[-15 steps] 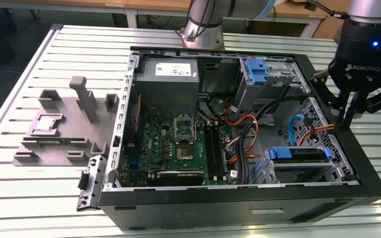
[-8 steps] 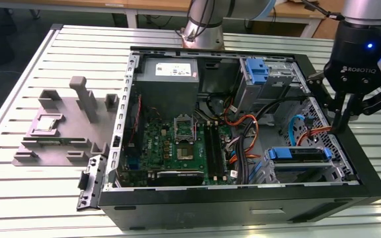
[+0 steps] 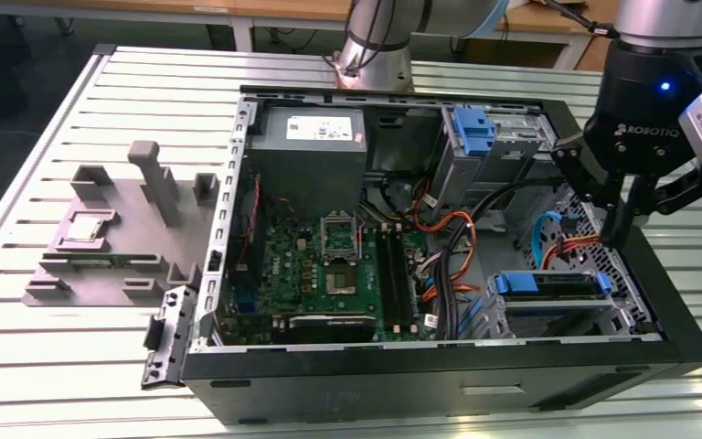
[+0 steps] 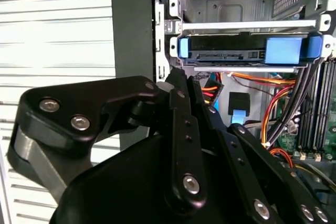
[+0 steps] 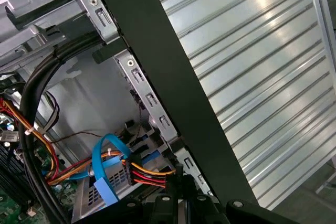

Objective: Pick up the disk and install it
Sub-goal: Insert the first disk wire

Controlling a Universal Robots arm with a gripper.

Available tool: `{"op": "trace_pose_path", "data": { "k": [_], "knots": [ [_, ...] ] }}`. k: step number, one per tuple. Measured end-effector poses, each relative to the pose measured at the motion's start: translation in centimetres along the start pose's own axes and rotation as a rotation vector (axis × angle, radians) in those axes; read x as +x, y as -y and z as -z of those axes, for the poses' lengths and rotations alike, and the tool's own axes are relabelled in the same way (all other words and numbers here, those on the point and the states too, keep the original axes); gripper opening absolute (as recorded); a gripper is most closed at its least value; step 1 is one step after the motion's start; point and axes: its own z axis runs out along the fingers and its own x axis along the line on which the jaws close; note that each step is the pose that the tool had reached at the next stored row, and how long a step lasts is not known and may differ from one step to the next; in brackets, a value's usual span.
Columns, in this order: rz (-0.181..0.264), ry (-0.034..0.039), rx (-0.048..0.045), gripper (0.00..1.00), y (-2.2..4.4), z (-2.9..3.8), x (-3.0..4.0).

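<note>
Hovering just inside the computer case wall on the exterior view's right, the gripper is pinched narrow around orange cables. The disk sits slotted in the nearby drive bay.

A pale metal counter of long ribbed slats carries everything, and its surface catches bright glare in the first wrist view. Beyond its far edge in the exterior view stands a wooden desk on white legs, with dark floor past the far left corner.
</note>
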Motion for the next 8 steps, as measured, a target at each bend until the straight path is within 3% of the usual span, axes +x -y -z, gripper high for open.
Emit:
{"op": "trace_pose_path", "data": {
  "k": [8],
  "knots": [
    [-0.019,-0.0217,-0.024,0.16,0.44,-0.16,-0.26]
  ]
}}
